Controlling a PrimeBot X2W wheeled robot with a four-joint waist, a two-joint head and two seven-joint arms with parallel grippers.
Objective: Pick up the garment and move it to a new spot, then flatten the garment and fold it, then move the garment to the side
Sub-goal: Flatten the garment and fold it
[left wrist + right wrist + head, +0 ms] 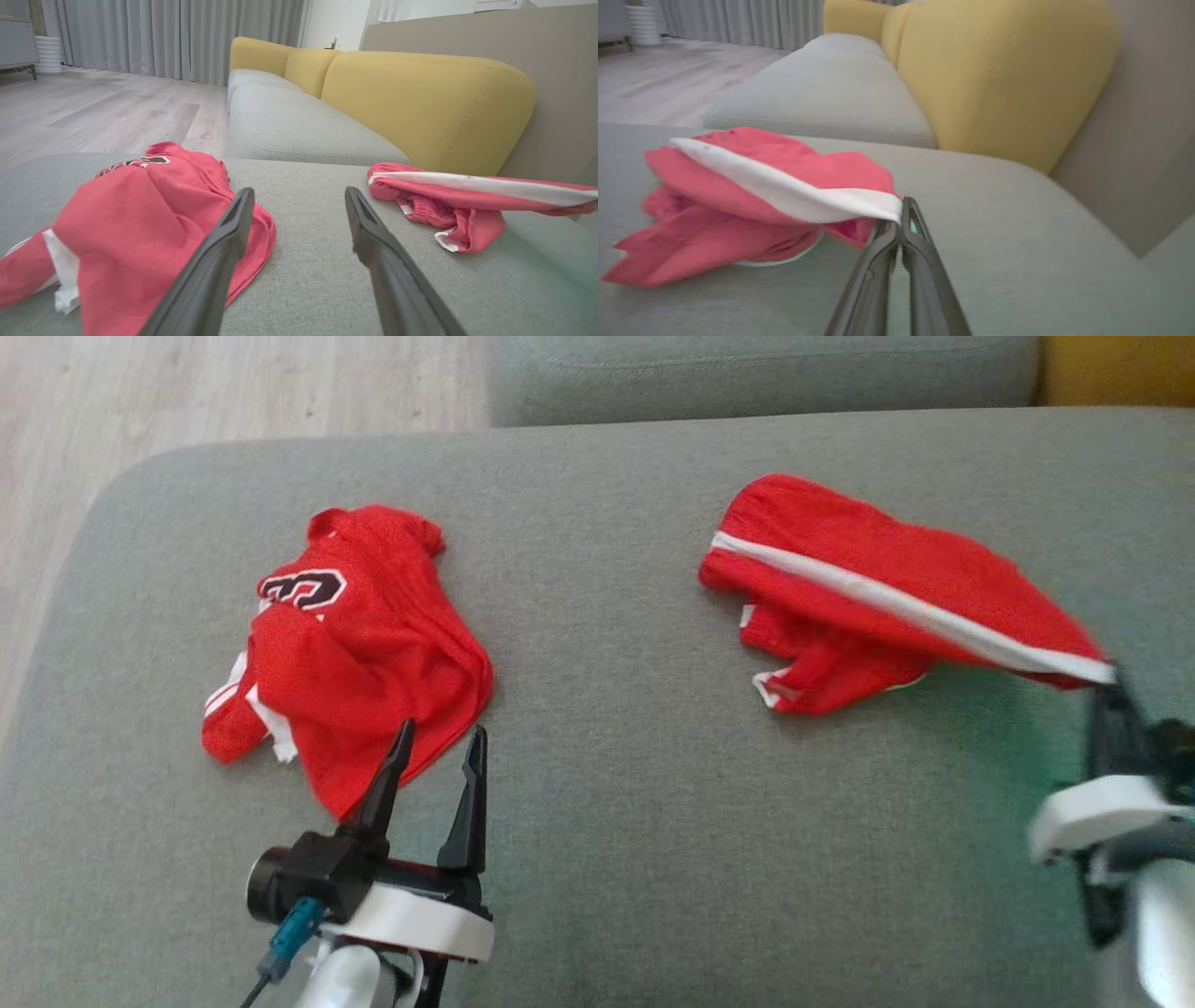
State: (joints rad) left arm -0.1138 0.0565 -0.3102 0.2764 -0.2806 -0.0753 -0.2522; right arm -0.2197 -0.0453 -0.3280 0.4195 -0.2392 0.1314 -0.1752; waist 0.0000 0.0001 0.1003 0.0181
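Red shorts with a white side stripe (pixel 878 588) (pixel 467 200) (pixel 752 196) lie crumpled on the right of the grey cushion (pixel 616 784). My right gripper (pixel 1106 686) (pixel 899 219) is shut on the end of their white stripe and holds that end lifted. A red jersey with a black-and-white number (pixel 345 644) (pixel 140 219) lies bunched on the left. Just in front of the jersey's near edge, my left gripper (pixel 441 751) (pixel 299 205) is open and holds nothing.
A second grey seat cushion (pixel 766 373) lies beyond the one I work on, with yellow backrests (pixel 420 98) (pixel 999 70) along the right side. Wooden floor (pixel 187 392) lies past the cushion's rounded far-left edge.
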